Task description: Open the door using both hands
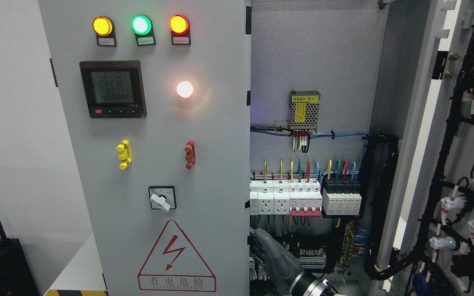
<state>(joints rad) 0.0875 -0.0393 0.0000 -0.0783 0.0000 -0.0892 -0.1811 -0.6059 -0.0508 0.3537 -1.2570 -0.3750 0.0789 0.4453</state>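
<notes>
Here the hand [270, 250] points roughly level toward the door's edge, finger state unclear

Pretty evenly lit overall, soft and cool, no hard shadows anywhere; the white lamp [184, 89] on the partly open door [159, 164] is totally blown out and throws a warm halo onto the grey paint around it; the yellow lamp [102, 26], green lamp [140, 24] and orange lamp [178, 24] clip a bit in their centres too; the meter screen [112, 87] reads dim and a little mushy; the cabinet interior [315, 61] goes darker toward the bottom; straight edges lean noticeably near the frame sides.
</notes>
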